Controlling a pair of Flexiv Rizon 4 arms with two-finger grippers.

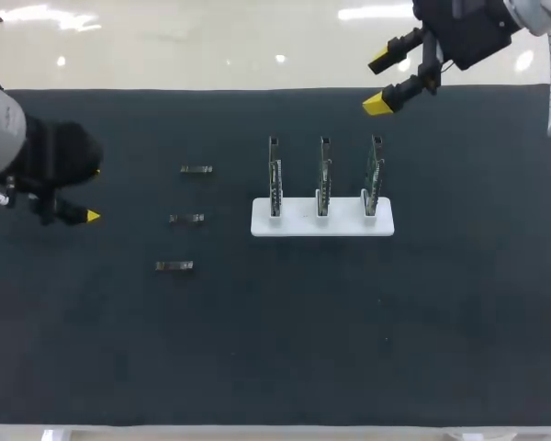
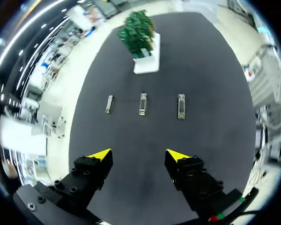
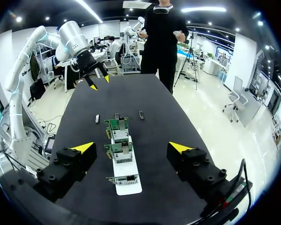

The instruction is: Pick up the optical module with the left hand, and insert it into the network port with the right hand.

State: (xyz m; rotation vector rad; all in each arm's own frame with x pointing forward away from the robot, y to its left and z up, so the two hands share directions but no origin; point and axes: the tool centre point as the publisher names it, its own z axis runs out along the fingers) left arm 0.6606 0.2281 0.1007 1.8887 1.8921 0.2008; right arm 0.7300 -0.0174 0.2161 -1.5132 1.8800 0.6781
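Dark surface (image 1: pixel 275 349) with a white stand (image 1: pixel 321 223) set a bit right of its middle. The stand holds three green boards upright in a row: left board (image 1: pixel 275 179), middle board (image 1: pixel 324 176), right board (image 1: pixel 375 175). In the right wrist view the stand (image 3: pixel 126 185) runs away from the camera. The board nearest it shows a small metal port (image 3: pixel 127 178).

Three small modules lie flat on the surface left of the stand, spaced apart in a loose column, none touching the stand or each other:
- far module (image 1: pixel 196 170), level with the board tops
- middle module (image 1: pixel 186 219), level with the stand's base
- near module (image 1: pixel 174 266), closer to the robot than the stand and furthest left of the three

Left tool (image 1: pixel 95 194) is well left of the stand, past the modules and apart from all three. Its fingers are spread wide with nothing between them. In its own wrist view the left tool (image 2: pixel 139 155) faces the row of modules, with the stand beyond them.

Right tool (image 1: pixel 378 84) is beyond the stand, by the far edge of the surface, roughly in line with the right board. Its fingers are also spread and empty. In its own wrist view the right tool (image 3: pixel 133 147) looks along the stand, with a yellow tip on each side of it and neither touching.
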